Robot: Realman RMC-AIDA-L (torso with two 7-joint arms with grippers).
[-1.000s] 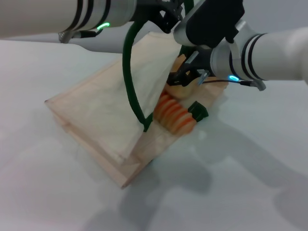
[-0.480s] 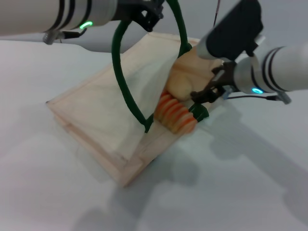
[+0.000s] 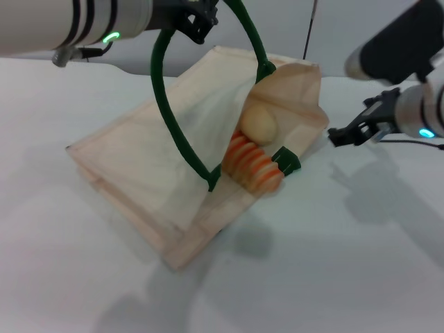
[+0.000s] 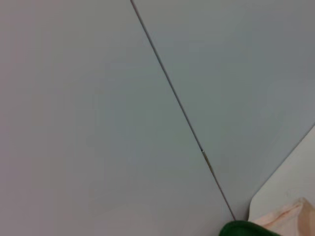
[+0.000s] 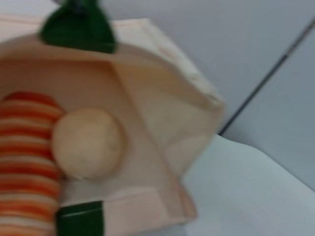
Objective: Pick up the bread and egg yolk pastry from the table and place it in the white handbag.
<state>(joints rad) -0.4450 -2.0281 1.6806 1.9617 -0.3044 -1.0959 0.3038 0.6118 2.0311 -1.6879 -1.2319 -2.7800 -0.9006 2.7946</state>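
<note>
Left gripper up high, jaws clamped on the green rope handle, lifting the mouth of the white handbag open on the desk. Below and right of those jaws, the egg yolk pastry sits inside the mouth, touching the bread just in front. Right gripper well off to the bag's right, holding nothing; can't tell how wide its jaws are.

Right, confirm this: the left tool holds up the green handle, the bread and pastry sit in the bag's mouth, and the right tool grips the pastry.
One slip: the right tool grips nothing; the head view shows it off beside the white handbag, apart from the egg yolk pastry. The rest stands.
</note>
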